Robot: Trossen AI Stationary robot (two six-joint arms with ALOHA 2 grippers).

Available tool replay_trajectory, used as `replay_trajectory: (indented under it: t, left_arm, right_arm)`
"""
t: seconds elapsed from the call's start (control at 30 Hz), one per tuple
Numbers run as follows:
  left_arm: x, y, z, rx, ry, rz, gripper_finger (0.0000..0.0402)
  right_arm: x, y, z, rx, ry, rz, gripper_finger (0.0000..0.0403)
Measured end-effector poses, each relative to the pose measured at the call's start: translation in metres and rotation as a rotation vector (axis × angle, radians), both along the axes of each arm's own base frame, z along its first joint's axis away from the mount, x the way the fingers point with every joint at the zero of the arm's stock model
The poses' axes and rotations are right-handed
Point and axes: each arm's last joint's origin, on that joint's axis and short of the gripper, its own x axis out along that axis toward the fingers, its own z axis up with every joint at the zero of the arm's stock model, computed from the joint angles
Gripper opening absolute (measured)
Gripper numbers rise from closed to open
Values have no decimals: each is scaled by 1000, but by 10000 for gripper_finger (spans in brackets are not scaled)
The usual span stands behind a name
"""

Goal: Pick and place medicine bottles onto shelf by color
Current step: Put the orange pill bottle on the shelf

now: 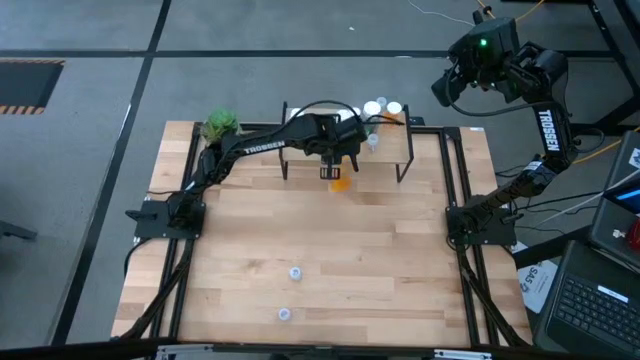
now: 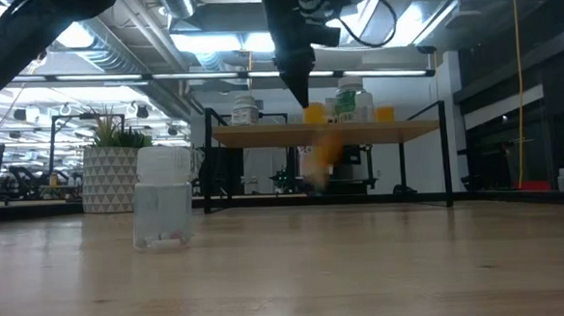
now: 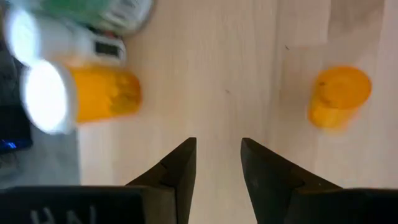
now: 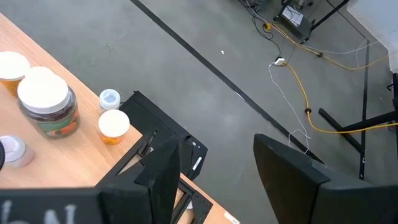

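My left gripper hangs open, pointing down, over the shelf's near edge. Below it an orange bottle shows blurred and tilted in front of the shelf; I cannot tell whether it rests on the table. An orange white-capped bottle stands on the shelf beside the fingers. More bottles stand on the shelf: a white one, a greenish one, and orange ones. My right gripper waits open, raised beyond the table's far right corner.
Two tiny clear bottles stand on the table's near half; one looms close in the low view. A green plant in a white pot sits at the far left corner. A laptop lies off the table's right edge.
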Motion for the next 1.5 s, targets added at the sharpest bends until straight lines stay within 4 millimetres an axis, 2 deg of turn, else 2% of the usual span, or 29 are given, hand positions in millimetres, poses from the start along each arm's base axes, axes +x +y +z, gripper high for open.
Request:
replay_trajectory:
  t: [0.17, 0.27, 0.4, 0.53, 0.7, 0.8, 0.87, 0.97, 1.1, 1.2, 1.33, 1.4, 1.5]
  left_arm:
    - [-11, -18, 2, -75, 37, 99, 121]
    - [-28, -34, 12, -129, 91, 180, 121]
    - [-53, -57, 32, -183, 114, 277, 121]
    - [-72, -83, 61, -338, 13, 209, 121]
    - [-116, -111, 90, -457, -31, 124, 121]
    - [-157, -124, 98, -467, -41, 120, 121]
    - [-186, -131, 97, -442, -50, 155, 121]
    - [-221, -137, 81, -407, -101, 217, 121]
    - [-247, -145, 46, -473, -314, 219, 121]
    - [-250, -152, 11, -542, -481, 188, 121]
    - [-249, -161, -42, -570, -532, 135, 121]
    - [-247, -162, -64, -553, -560, 140, 121]
    - [-242, -163, -86, -527, -609, 109, 121]
  right_arm:
    - [1, 0, 0, 17, -16, 28, 204]
    - [2, 1, -1, 33, -34, 51, 204]
    - [4, 3, -1, 91, -107, 110, 204]
    - [11, 10, -3, 224, -208, 263, 204]
    - [24, 31, -8, 352, -259, 350, 204]
    - [36, 52, -15, 412, -240, 430, 204]
    - [45, 69, -26, 478, -210, 492, 204]
    - [64, 94, -51, 541, -144, 564, 203]
    - [96, 122, -100, 545, -137, 578, 203]
    - [120, 145, -151, 578, -135, 626, 203]
    - [145, 178, -223, 586, -217, 691, 203]
    - [152, 190, -259, 562, -261, 695, 203]
    - [159, 203, -305, 523, -315, 723, 203]
